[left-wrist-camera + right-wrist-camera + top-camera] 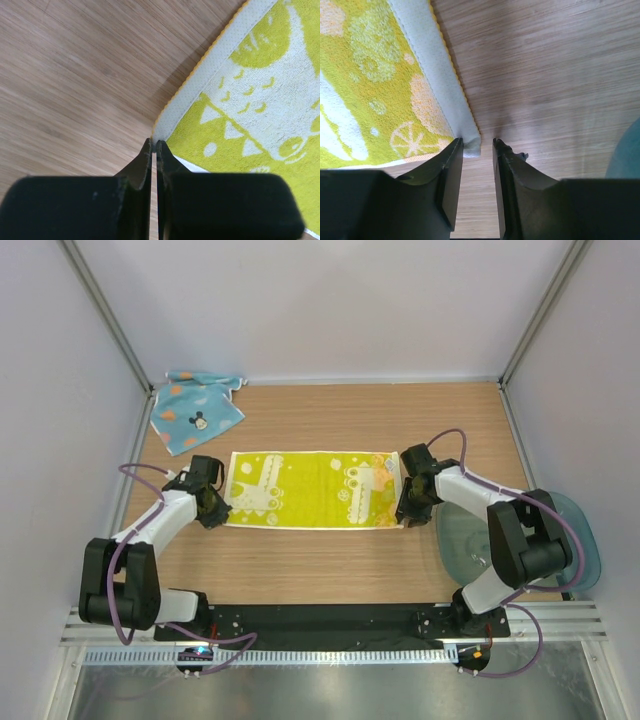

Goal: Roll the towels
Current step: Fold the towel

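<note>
- Left gripper (154, 143) has jaws pressed together at the near-left corner of the yellow towel (312, 490), flat on the table (330, 560); whether cloth is caught is unclear
- Right gripper (478, 142) jaws stand part-spread around the near-right corner; both should pinch cloth only, then lift evenly
- Blue towel (195, 412) lies crumpled far left, plastic tub (575, 540) right; neither obstructs

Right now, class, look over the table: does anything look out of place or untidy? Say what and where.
The light blue spotted cloth towel lies bunched and skewed in the far left corner of the wooden table, while the yellow and green printed towel lies spread flat in the middle.
</note>
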You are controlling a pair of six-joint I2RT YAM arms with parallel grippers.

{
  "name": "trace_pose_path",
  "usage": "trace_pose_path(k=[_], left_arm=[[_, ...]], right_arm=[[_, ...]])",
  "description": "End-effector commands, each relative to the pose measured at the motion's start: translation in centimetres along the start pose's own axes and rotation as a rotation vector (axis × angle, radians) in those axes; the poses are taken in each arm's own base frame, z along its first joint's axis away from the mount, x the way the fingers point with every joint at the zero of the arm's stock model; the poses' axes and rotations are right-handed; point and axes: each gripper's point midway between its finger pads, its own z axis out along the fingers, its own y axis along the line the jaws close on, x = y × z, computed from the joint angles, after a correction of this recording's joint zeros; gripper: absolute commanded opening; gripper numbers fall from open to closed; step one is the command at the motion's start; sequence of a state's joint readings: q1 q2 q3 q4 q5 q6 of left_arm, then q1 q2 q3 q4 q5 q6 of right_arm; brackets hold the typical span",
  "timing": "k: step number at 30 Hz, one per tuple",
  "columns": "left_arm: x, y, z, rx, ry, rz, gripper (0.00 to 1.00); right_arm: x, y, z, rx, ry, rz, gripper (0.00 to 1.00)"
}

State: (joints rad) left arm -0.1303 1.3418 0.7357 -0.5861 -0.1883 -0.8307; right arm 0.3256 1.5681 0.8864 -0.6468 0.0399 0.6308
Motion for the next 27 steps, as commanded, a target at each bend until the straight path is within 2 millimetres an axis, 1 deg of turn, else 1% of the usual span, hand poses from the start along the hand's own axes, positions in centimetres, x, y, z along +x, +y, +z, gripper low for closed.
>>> trace_pose_path(k=[1,3,7,8,9,13,17,18,20,21,23,24,26,27], left_arm=[[-0.9,-0.4,-0.5,0.003,-0.026,-0.003,0.0],[-0.8,-0.3,-0.4,-0.003,-0.025,-0.004,0.0],[-0.8,-0.3,-0.5,-0.001,-0.026,-0.006,0.0],[-0.7,-0.2,-0.5,-0.001,-0.026,-0.006,0.0],[-0.7,-0.2,-0.5,-0.001,-0.025,-0.009,0.0],[-0.6,-0.2,-0.5,-0.001,-0.023,-0.01,0.0],[-0.6,-0.2,-0.6,0.003,-0.024,-0.009,0.0],[-0.6,-0.1,-0.7,0.002,-0.023,-0.01,0.0],[-0.5,0.0,-0.7,0.001,-0.024,-0.012,0.0],[-0.5,0.0,-0.7,0.002,-0.023,-0.01,0.0],[-0.4,0.1,-0.8,0.001,-0.024,-0.01,0.0],[-0.3,0.1,-0.8,0.003,-0.022,-0.015,0.0],[-0.4,0.1,-1.1,0.01,-0.027,-0.017,0.0],[-0.3,0.2,-1.2,0.011,-0.028,-0.025,0.0]], right_arm=[[-0.4,0.8,0.3,-0.024,-0.011,0.015,0.37],[-0.1,0.9,0.4,-0.03,0.0,0.016,0.36],[0.2,0.7,0.1,-0.033,0.004,0.016,0.39],[0.2,0.7,0.1,-0.034,0.003,0.016,0.39],[0.7,1.1,0.0,-0.058,0.024,0.016,0.39],[0.9,1.2,0.0,-0.07,0.032,0.022,0.4],[1.2,1.3,0.3,-0.08,0.04,0.02,0.36],[1.3,1.4,0.3,-0.083,0.044,0.02,0.3],[1.3,1.6,0.2,-0.098,0.044,0.02,0.26],[1.3,1.7,0.2,-0.101,0.043,0.018,0.21],[1.3,1.7,0.1,-0.103,0.042,0.018,0.17],[1.2,1.8,0.0,-0.109,0.039,0.014,0.13],[1.1,1.8,-0.2,-0.109,0.035,0.012,0.08],[0.9,1.9,-0.4,-0.111,0.03,0.009,0.03]])
